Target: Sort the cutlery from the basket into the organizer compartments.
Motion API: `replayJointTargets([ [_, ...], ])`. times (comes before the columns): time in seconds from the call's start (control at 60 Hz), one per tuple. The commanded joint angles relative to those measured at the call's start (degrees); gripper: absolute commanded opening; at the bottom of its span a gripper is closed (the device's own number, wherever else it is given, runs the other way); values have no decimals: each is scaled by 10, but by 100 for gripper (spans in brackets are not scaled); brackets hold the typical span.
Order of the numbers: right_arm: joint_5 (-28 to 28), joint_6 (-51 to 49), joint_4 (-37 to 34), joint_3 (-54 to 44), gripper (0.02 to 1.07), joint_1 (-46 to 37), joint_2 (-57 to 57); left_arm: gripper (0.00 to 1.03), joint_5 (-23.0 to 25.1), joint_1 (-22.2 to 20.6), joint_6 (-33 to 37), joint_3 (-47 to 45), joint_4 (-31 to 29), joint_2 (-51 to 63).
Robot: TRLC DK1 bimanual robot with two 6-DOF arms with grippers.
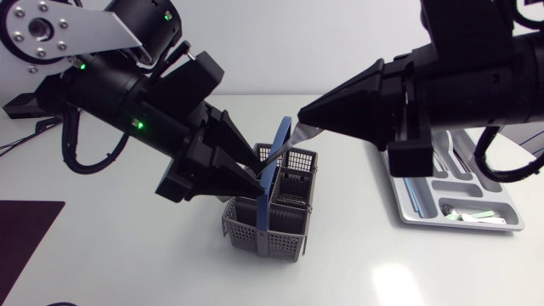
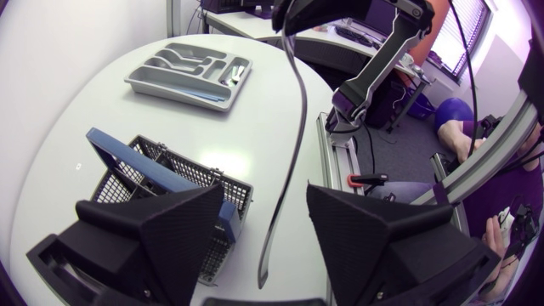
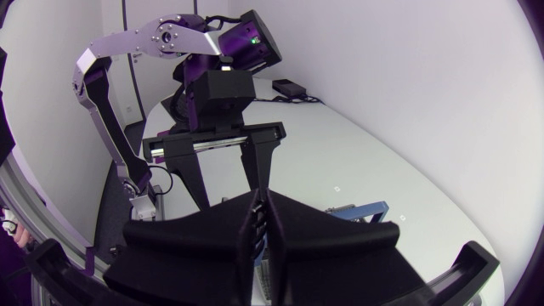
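Desk (image 1: 127, 255) white. Organizer (image 1: 459, 225) on right-arm side, well apart from basket; few pieces lying in its compartments. Basket (image 1: 246, 231) grey mesh, blue handle (image 1: 274, 174) upright, mid-desk; contents not readable. Right fingers (image 1: 357, 98) together, clamped on top end of long slim cutlery piece (image 2: 293, 127) hanging near handle. Left fingers (image 2: 170, 229) wide apart either side of it, not touching.
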Motion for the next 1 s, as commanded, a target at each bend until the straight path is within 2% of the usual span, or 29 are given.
replayJointTargets([
  [0.0,-6,17,10,-11,8,5,-5,49,14,9,18,11,-10,9],
  [0.067,-7,15,9,-10,8,4,-6,43,17,15,19,12,-16,9],
  [0.217,-7,10,7,-11,8,4,-7,36,30,25,24,14,-28,9],
  [0.267,-8,9,7,-11,8,4,-7,30,31,24,25,15,-34,9],
  [0.367,-12,7,9,-14,8,3,-7,29,33,23,25,15,-40,8],
  [0.783,-14,3,15,-26,8,-2,-8,3,34,18,31,14,-54,-3],
  [0.983,-24,5,22,-27,8,-8,-9,3,34,2,35,13,-71,0],
])
